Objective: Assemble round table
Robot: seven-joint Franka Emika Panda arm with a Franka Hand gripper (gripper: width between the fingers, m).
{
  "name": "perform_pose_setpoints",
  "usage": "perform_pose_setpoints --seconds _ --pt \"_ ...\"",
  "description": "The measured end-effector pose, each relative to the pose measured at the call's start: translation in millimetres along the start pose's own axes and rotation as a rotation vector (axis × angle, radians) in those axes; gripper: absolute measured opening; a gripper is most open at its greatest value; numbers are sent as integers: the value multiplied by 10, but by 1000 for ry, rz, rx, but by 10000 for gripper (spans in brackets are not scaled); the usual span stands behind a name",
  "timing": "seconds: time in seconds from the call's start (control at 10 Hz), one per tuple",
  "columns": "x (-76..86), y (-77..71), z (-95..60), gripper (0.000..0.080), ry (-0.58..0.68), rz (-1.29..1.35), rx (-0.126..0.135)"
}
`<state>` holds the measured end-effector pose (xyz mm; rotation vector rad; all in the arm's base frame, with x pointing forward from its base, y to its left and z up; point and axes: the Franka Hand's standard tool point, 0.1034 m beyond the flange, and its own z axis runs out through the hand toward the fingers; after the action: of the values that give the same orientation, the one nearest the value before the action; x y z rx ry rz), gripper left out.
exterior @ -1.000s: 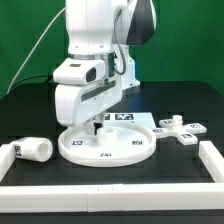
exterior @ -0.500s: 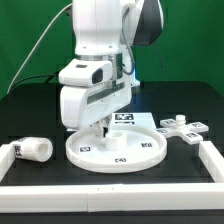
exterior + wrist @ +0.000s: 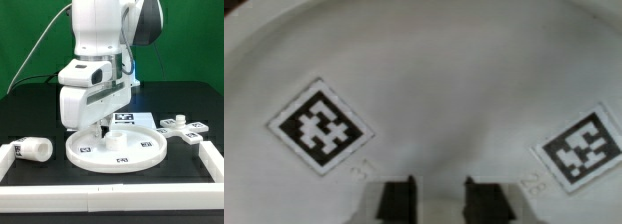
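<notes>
The large white round disc lies rim up on the black table and carries several tags. My gripper reaches down onto its back part, shut inside the disc's rim. In the wrist view the two dark fingers stand close together with a strip of white disc between them, and two tags show on the disc's face. The short cylinder leg lies on its side at the exterior view's left. The small cross-shaped foot piece lies at the exterior view's right.
The marker board lies just behind the disc, partly covered by it. A long white border wall runs along the front, with side walls at the left and right.
The gripper and the disc have slid together toward the exterior view's right and a little to the front. In the last half second nothing moved.
</notes>
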<state>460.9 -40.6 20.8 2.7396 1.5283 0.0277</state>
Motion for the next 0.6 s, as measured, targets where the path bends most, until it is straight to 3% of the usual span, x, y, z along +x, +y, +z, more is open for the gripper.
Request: perform_pose_setpoints --seconds 0.1,0.2,0.3,0.4,0.5,0.6 --pt "26 -18 0 332 -7 10 16" --pt "79 -7 -3 332 -3 19 14" --pt "131 6 6 553 0 24 13" --pt "186 25 7 553 4 25 11" --pt "238 21 14 631 7 29 11" --pt "281 33 22 644 10 27 10"
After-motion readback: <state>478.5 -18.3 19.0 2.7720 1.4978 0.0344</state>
